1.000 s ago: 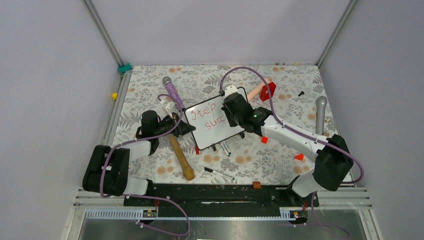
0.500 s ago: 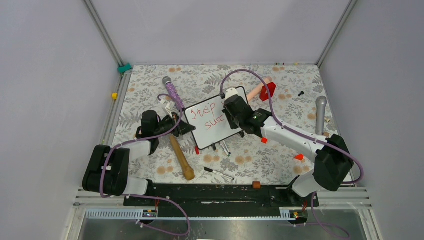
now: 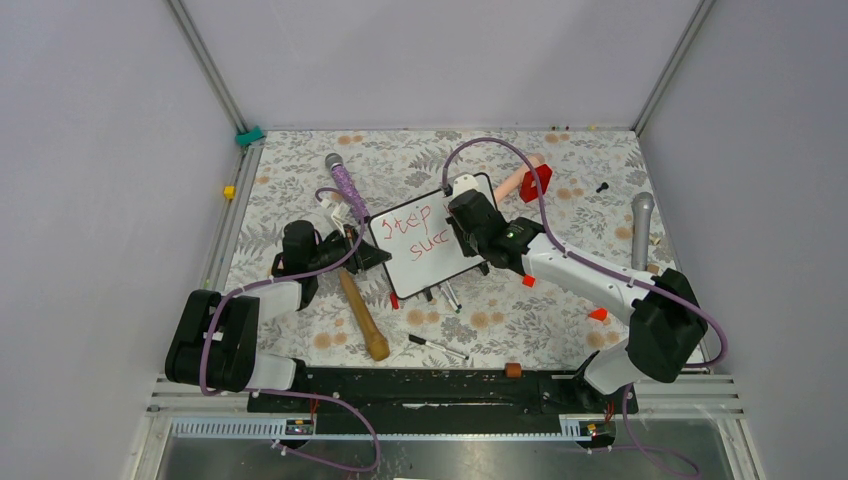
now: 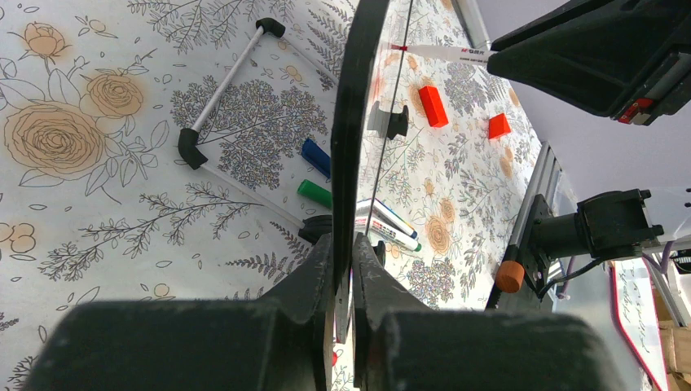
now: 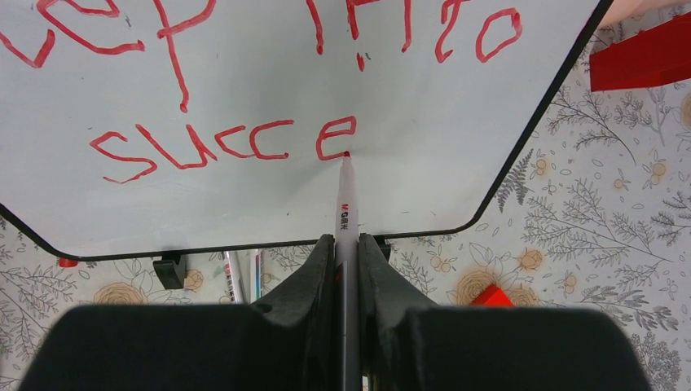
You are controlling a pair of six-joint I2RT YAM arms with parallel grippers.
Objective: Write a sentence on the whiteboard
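Rightward by a small step since a second ago, the right gripper (image 3: 462, 232) now sits over the right half of the whiteboard (image 3: 420, 265), while the left gripper (image 3: 372, 255) keeps its place at the board's left edge. Right jaws are closed tight on a white marker (image 5: 345, 208) that runs straight out ahead of them. Its red tip touches the board just beyond the fingertips, at the foot of the last letter written. The sentence (image 5: 269, 140) lies ahead of those jaws and to their left, red on white. In the wrist view its top line shows "ep into" and its lower line reads "succe". The board's near black rim crosses just in front of the right fingertips.

Left jaws are pinched on the board's rim, the frame rising edge-on from between them. A green cap (image 4: 314, 193) and a blue cap (image 4: 316, 156) lie on the floral cloth (image 3: 560, 330) ahead of those jaws. A wooden rolling pin (image 3: 362, 315) lies near the left jaws, on the side toward the arm bases.
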